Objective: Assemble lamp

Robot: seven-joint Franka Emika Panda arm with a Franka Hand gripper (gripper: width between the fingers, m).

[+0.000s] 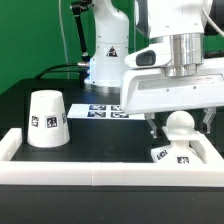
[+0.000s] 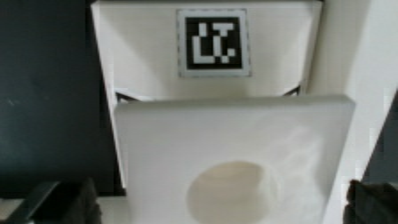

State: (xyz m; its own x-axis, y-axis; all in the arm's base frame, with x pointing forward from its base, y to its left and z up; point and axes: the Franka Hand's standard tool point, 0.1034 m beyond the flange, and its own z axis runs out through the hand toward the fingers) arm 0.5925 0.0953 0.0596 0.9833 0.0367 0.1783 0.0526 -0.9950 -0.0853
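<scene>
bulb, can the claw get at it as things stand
Probably yes: the claw hangs open over the bulb, one finger on each side of its ball top, with nothing between. The shade stands well off to the exterior view's left.

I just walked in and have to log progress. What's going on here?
The arm's gripper hangs open over the bulb, with one finger on either side of the ball top and neither touching it. The bulb stands on the base, near the white rail at the exterior view's right. The shade stands alone on the table at the exterior view's left and is not yet fitted.
</scene>
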